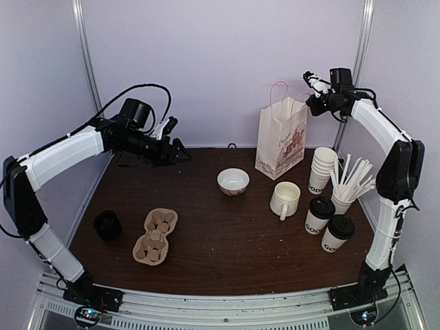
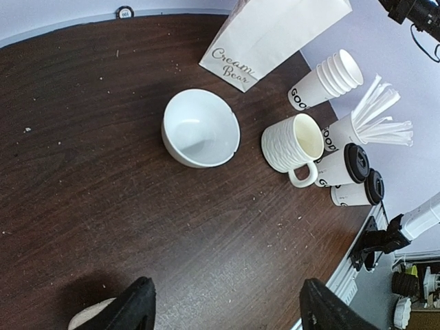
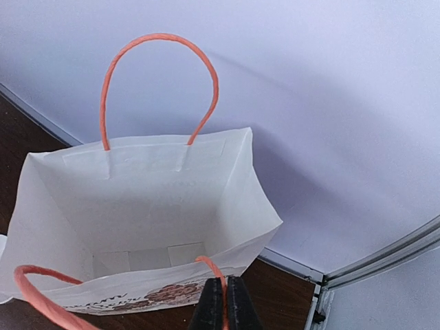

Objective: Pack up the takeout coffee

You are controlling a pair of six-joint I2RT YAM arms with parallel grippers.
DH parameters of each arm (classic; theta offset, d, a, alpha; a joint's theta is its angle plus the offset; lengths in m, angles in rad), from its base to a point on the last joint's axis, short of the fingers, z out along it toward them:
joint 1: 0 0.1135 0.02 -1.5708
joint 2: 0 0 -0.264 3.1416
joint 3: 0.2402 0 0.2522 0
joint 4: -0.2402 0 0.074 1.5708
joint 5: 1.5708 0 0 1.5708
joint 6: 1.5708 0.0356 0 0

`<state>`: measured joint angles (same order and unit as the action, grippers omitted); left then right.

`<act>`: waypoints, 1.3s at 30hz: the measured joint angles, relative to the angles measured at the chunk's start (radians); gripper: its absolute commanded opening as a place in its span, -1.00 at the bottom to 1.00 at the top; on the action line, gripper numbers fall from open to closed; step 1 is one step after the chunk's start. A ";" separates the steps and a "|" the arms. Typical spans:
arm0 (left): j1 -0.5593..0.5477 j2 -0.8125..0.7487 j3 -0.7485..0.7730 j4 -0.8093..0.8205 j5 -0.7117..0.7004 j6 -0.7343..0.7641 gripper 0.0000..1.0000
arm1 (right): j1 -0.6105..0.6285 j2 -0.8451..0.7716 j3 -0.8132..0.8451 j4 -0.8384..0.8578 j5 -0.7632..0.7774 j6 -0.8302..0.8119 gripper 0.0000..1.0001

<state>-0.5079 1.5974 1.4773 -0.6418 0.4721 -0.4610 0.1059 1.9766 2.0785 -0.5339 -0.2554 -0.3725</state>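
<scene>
Dark table (image 1: 227, 234). A paper bag (image 1: 280, 137) stands at the back, its top cut off in the left wrist view; the right wrist view shows its inside. Left gripper (image 2: 230, 309) spread, holding nothing. Right gripper (image 3: 221, 306) pressed together at the bag's near edge; whether it pinches anything is unclear. Two lidded cups (image 1: 320, 216) stand upright at front right, lids up.

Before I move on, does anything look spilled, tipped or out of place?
Nothing stands out: both lidded cups stand upright, the paper bag is upright and open, and only pale specks dot the table.
</scene>
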 measured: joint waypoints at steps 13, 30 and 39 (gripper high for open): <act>-0.011 0.000 -0.045 0.013 0.005 -0.020 0.45 | 0.000 0.064 0.236 0.023 -0.026 0.011 -1.00; -0.010 0.000 -0.037 -0.031 -0.092 -0.016 0.48 | 0.058 -0.035 0.339 -0.090 -0.247 0.175 -1.00; 0.023 -0.039 -0.030 -0.082 -0.186 0.012 0.50 | 0.138 -0.198 0.238 -0.103 -0.498 0.267 -1.00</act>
<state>-0.4850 1.5589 1.4475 -0.7235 0.2859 -0.4492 0.2436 1.7790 2.3165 -0.6365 -0.7532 -0.1051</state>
